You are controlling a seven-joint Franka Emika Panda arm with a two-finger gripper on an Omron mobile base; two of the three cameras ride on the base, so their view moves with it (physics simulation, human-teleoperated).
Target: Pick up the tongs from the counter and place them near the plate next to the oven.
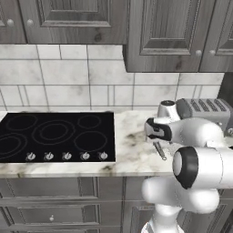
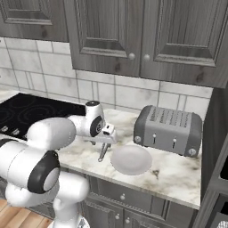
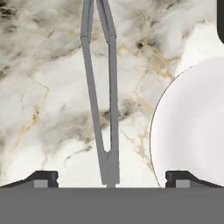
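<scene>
The tongs (image 3: 109, 166) lie flat on the marbled counter (image 3: 43, 109), their joined end between my fingertips and their two arms pointing away. My gripper (image 3: 111, 179) hovers just above them, open, its fingers wide apart and touching nothing. The plate (image 3: 192, 131) rests on the counter just to the right of the tongs, with a small gap between them. From the right base view, the tongs (image 2: 102, 152) sit left of the plate (image 2: 131, 160), below the gripper (image 2: 107, 140). In the left base view, the tongs (image 1: 159, 149) poke out under the hand.
A chrome toaster (image 2: 168, 130) stands behind the plate against the tiled wall. A black cooktop (image 1: 54, 136) fills the counter to the left. Dark upper cabinets (image 2: 133, 31) hang overhead. A dark tall unit (image 2: 218, 156) borders the counter's right end.
</scene>
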